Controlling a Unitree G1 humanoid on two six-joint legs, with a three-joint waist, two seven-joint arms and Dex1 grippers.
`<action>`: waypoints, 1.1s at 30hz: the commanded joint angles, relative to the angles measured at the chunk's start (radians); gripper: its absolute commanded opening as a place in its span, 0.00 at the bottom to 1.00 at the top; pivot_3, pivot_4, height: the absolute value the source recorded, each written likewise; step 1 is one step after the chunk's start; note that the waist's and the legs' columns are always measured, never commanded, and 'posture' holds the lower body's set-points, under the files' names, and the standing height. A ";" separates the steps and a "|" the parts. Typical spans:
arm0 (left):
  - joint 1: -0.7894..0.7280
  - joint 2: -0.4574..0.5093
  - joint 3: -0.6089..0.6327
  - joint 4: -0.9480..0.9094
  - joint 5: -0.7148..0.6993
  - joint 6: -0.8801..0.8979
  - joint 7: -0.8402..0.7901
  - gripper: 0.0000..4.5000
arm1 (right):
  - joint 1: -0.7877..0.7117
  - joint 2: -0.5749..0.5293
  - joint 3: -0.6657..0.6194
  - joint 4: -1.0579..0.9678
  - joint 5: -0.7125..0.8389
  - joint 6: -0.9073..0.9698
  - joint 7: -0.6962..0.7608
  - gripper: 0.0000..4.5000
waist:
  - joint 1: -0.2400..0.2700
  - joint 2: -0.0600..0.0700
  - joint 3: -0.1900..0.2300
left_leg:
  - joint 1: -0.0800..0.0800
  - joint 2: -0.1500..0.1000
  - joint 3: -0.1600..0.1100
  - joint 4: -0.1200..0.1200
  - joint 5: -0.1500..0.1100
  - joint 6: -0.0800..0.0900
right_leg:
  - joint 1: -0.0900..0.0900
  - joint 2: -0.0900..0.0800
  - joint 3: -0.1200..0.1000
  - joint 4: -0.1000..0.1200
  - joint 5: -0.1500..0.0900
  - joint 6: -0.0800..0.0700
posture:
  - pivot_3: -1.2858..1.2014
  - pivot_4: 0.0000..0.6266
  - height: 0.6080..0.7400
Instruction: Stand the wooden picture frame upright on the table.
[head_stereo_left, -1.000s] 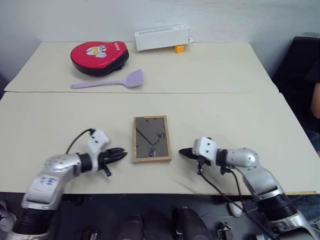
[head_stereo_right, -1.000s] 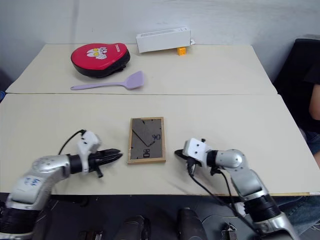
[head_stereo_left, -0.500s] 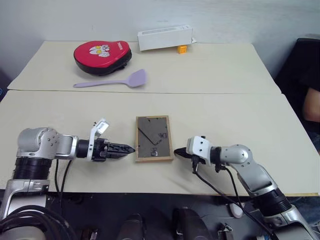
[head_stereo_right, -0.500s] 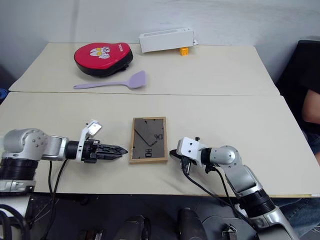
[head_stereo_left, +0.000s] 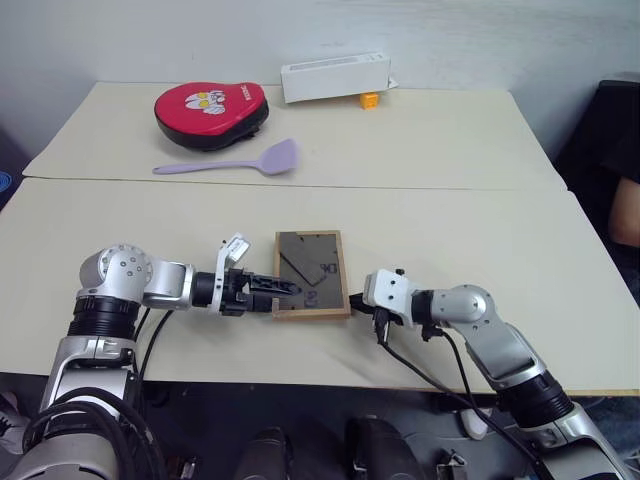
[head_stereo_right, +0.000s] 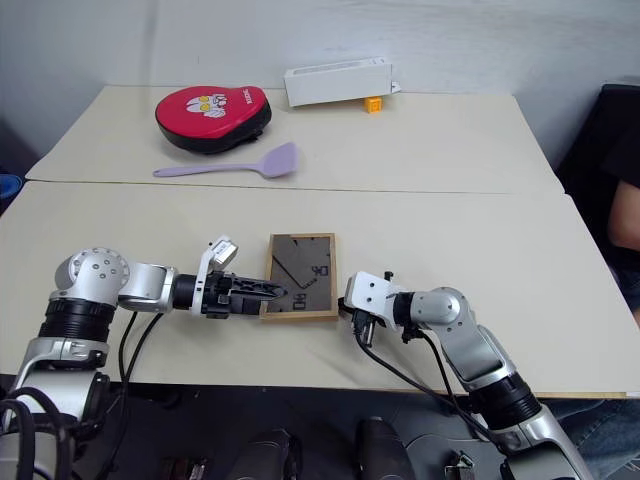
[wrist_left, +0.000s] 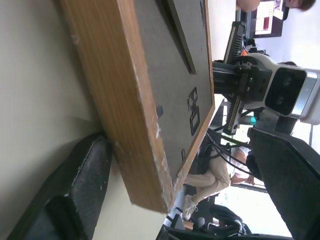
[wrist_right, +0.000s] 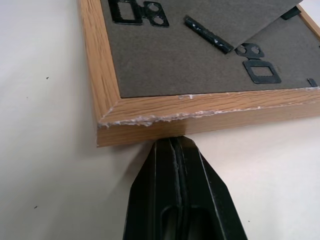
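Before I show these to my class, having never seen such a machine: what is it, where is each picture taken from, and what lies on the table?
It is a humanoid robot with two arms, each ending in a gripper of two black fingers. The two wide pictures come from cameras on its head, looking down over the arms. The two close-ups come from cameras on its wrists.

On the near table lies the wooden picture frame, flat and back side up, so its dark back board and fold-out stand show. The left gripper is open, with one finger over the frame's left edge and the other beside it. The right gripper is shut, its tip against the frame's opposite edge. Nothing is lifted yet.

On the far table are a red pad, a purple spatula, a white long box and a small orange block.
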 joint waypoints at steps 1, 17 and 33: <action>0.007 -0.054 0.004 0.045 -0.031 0.007 0.097 0.85 | -0.006 0.011 0.030 -0.036 0.000 0.005 0.010 0.00 | 0.003 0.000 0.000 | 0.000 0.000 0.000 0.000 0.000 0.000 | 0.000 0.000 0.000 0.000 0.000 0.000 | 0.52 0.24 1.00; 0.193 -0.002 0.133 -0.327 0.091 -0.350 -0.129 0.28 | 0.238 -0.119 -0.284 -0.168 0.266 0.025 0.081 0.04 | 0.012 -0.001 0.000 | -0.003 0.000 -0.002 0.000 -0.001 -0.002 | 0.000 0.001 -0.003 -0.002 0.000 0.000 | 0.52 0.24 1.00; 0.313 -0.056 -0.080 -0.526 0.527 -0.988 -0.459 0.28 | -0.081 0.013 -0.292 -0.276 0.670 0.396 -0.069 0.98 | -0.012 0.001 0.002 | -0.003 0.002 -0.001 -0.004 0.000 -0.001 | -0.001 0.001 -0.002 -0.007 0.000 0.000 | 0.52 0.24 1.00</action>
